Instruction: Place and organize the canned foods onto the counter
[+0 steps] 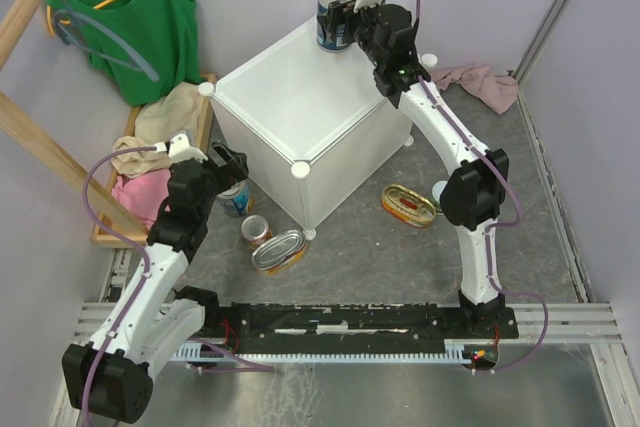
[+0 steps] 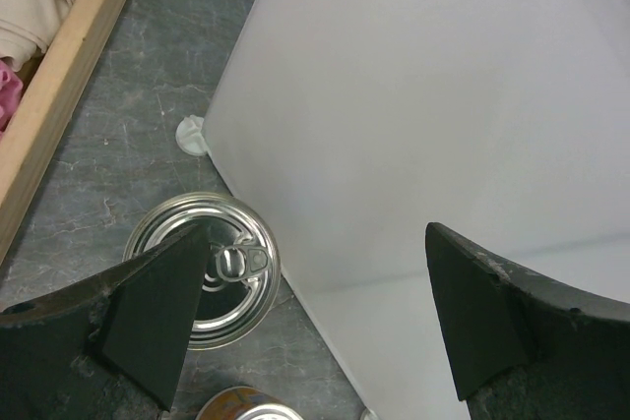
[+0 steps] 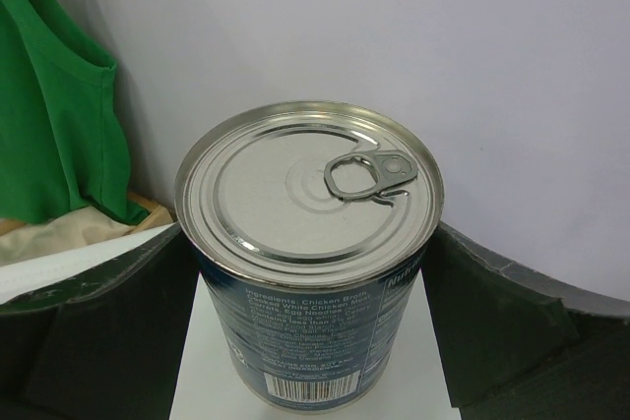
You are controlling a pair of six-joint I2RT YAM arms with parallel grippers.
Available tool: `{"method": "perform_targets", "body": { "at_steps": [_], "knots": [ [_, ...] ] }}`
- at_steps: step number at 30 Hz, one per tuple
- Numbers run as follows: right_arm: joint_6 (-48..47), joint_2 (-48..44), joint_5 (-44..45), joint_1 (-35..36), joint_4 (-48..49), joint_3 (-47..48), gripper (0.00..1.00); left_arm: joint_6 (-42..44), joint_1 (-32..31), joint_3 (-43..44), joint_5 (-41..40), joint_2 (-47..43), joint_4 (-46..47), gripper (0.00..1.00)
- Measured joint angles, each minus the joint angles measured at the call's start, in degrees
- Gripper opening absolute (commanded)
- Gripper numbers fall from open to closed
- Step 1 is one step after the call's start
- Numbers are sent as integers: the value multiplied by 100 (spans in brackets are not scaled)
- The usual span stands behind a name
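Note:
The white cube counter (image 1: 300,97) stands mid-floor. My right gripper (image 1: 348,15) is shut on a tall blue can (image 1: 335,19) that stands upright on the counter's far corner; in the right wrist view the can (image 3: 310,243) fills the gap between both fingers. My left gripper (image 1: 228,162) is open and empty beside the counter's left wall (image 2: 413,95), above the second blue can (image 1: 236,197), whose lid (image 2: 202,268) shows under the left finger. An orange-red can (image 1: 256,230) and an oval tin (image 1: 280,250) lie on the floor in front. Another oval tin (image 1: 408,205) lies right, with a small can (image 1: 438,190) half hidden by the right arm.
A wooden clothes rack (image 1: 40,162) with a green shirt (image 1: 140,17) stands at left, with beige and pink clothes (image 1: 140,187) on its base. A pink cloth (image 1: 480,82) lies at the back right. Walls close both sides; a rail (image 1: 340,322) runs along the front.

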Motion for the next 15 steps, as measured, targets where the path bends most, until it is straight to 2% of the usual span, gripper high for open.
{"method": "perform_targets", "body": {
  "at_steps": [5,15],
  "knots": [
    [-4,11,7,7,11,11,75,0,0,0,0,11,9,96],
    [-131,-120,66,37,214,-286,81,0,0,-24,17,9,26,96]
  ]
}}
